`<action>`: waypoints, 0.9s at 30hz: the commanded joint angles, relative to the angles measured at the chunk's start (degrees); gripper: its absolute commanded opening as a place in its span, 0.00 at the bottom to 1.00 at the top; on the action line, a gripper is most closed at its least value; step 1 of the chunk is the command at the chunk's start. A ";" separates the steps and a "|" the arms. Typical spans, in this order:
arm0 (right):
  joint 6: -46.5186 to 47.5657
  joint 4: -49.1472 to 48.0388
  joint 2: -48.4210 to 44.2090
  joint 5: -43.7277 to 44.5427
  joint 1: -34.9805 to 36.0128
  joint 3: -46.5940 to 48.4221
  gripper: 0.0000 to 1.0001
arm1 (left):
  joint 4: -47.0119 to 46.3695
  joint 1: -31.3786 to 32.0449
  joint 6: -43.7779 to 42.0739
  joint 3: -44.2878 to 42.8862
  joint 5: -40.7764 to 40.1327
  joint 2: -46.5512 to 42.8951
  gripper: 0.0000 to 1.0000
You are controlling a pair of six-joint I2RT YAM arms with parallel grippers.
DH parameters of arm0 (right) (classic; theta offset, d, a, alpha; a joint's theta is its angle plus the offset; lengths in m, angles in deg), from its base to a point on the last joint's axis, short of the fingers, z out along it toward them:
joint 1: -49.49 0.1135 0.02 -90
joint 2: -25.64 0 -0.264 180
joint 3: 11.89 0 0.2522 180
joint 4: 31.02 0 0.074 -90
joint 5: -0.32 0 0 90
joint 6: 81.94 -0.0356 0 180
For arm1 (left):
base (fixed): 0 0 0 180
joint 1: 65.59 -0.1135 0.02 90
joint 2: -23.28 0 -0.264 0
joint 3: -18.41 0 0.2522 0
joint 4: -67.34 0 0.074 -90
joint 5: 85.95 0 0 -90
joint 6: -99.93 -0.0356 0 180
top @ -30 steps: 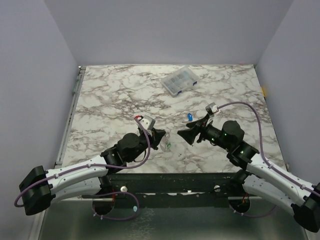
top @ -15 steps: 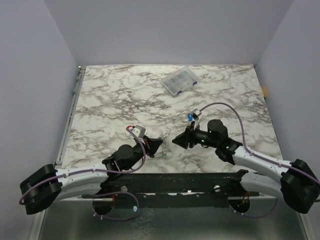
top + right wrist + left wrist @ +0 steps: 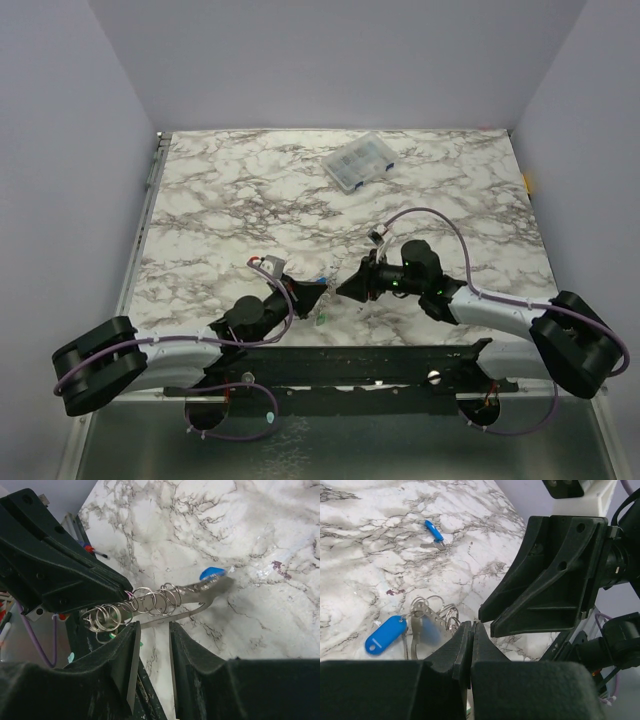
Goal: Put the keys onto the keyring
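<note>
Two robot arms meet tip to tip, low over the near edge of a marble counter (image 3: 230, 200). The left fingers (image 3: 462, 650) are pressed fully together, pinching the keyring (image 3: 145, 602) by its chain of small silver rings. The chain stretches out to a flat metal loop with a blue plastic tab (image 3: 385, 635) beside it. The right fingers (image 3: 189, 655) stand a narrow gap apart just beside the chain, with nothing between them. One blue key (image 3: 434, 531) lies alone on the counter, well apart from both. A speck of green key (image 3: 322, 320) shows below the left fingers; hanging or lying, I cannot tell. A clear compartment box (image 3: 357, 162) sits at the far side.
</note>
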 commanded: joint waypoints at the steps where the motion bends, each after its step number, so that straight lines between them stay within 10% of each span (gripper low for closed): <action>1: -1.33 -6.05 3.34 -2.72 1.56 0.32 0.37 | -4.84 0.02 0.81 1.46 1.90 2.29 0.00; 27: -1.48 -10.39 0.21 2.06 3.62 -2.05 0.37 | -11.61 0.02 2.22 7.33 3.62 -4.54 0.00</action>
